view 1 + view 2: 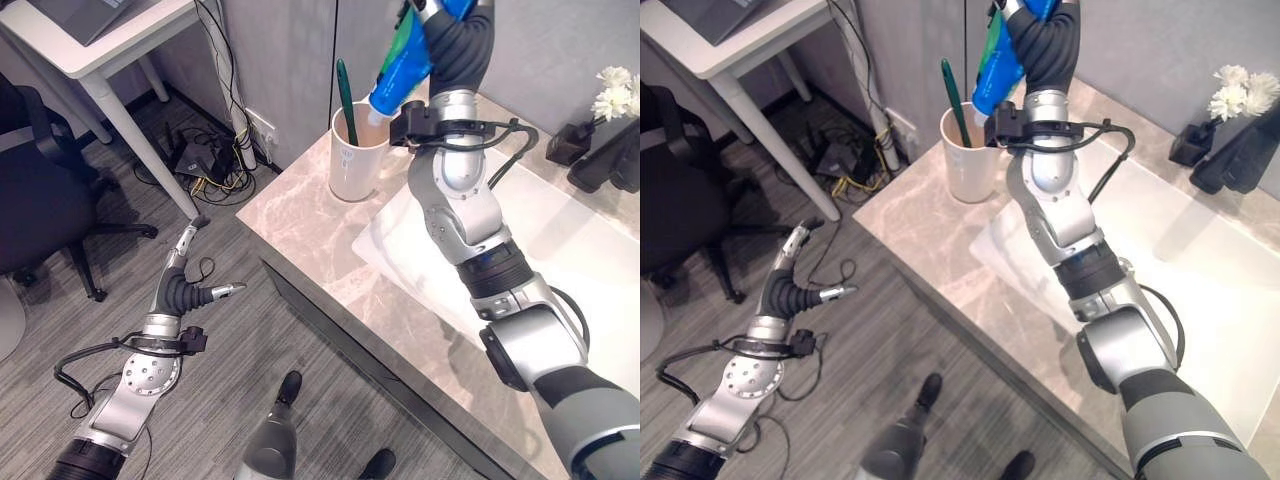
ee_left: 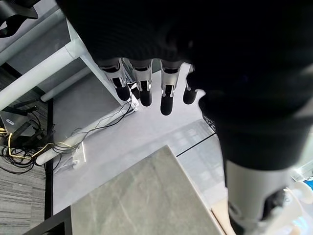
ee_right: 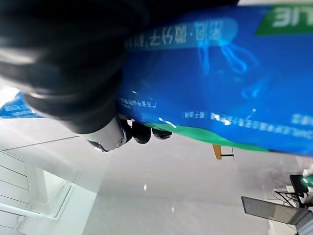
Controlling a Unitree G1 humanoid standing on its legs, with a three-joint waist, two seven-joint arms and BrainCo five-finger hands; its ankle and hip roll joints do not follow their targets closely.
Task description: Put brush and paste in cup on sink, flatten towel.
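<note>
Holding the toothpaste tube (image 1: 405, 58), your right hand (image 1: 462, 38) is raised above the back corner of the marble counter (image 1: 330, 225), fingers curled round the tube's upper body. The tube is blue with a green band and hangs cap-down, tilted, with its white cap (image 1: 377, 114) at the rim of the white cup (image 1: 357, 155), on the side nearer the arm. You cannot tell from the head views whether the cap is already inside the rim or just touching it. The right wrist view shows the tube's blue and green face (image 3: 220, 88) pressed across the palm, with dark fingertips (image 3: 142, 132) wrapped beneath it.

The cup stands upright on the counter, near its corner and just beside the white sink basin (image 1: 560, 240). A dark green toothbrush (image 1: 346, 100) already stands in it, leaning, handle end up.

Your left hand (image 1: 183, 285) is held level at about counter-top height over the grey plank floor (image 1: 250, 330), well apart from the counter, fingers straight and spread, thumb out to the side, holding nothing. The left wrist view confirms the fingers (image 2: 166, 95) extended.

Beyond the sink, a dark vase with white flowers (image 1: 612, 92) stands by the wall. A white desk (image 1: 110, 40) and a black office chair (image 1: 40, 190) stand on the floor to the robot's left.
</note>
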